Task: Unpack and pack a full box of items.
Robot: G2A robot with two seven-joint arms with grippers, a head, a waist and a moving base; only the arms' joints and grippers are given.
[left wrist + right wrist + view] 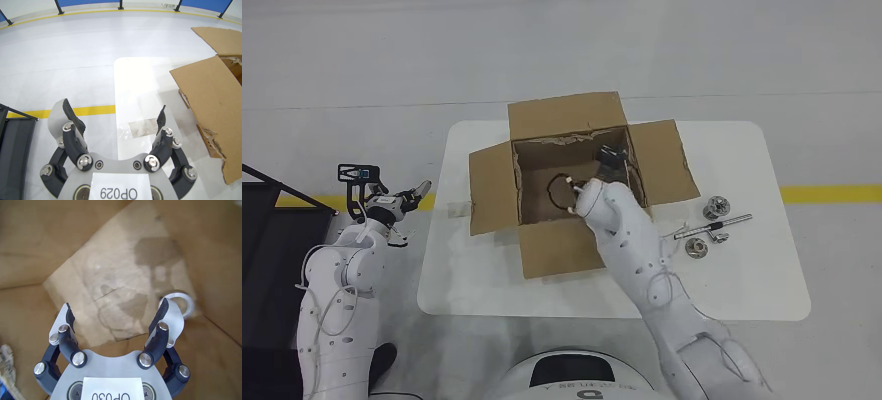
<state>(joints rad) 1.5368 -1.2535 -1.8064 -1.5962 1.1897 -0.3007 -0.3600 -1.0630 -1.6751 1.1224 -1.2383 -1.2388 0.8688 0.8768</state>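
Tool one, right gripper (116, 304): jaws spread wide, nothing between the pads, lowered inside the cardboard box (113, 262) above its bare floor panel. Blurred stains mark that panel and cannot be made out further. White ring (189, 306): lies in a floor corner of the box, just beyond one fingertip, partly covered by that finger and apart from the pads. In the top view the right forearm crosses the near box wall and hides much of the interior. A thin black loop (560, 190) beside the wrist cannot be told as item or cable, and a dark shape (612, 155) at the far wall is too small to identify. Tool two, left gripper (114, 106): jaws likewise apart and empty, held off the left edge of the table (132, 79), over the floor, well apart from the box; arm bent at the elbow, wrist pointing toward the table. Left wrist view adds a worn tape patch (141, 128) on the tabletop near that edge, and the torn lower rim of the box's left flap (208, 91), cut off by the frame. Top view adds, on the table right of the box, two round metal parts (715, 208) and a slim metal rod (712, 227), lying close together. Farther off, a yellow floor line (832, 192) shows on both sides of the table.
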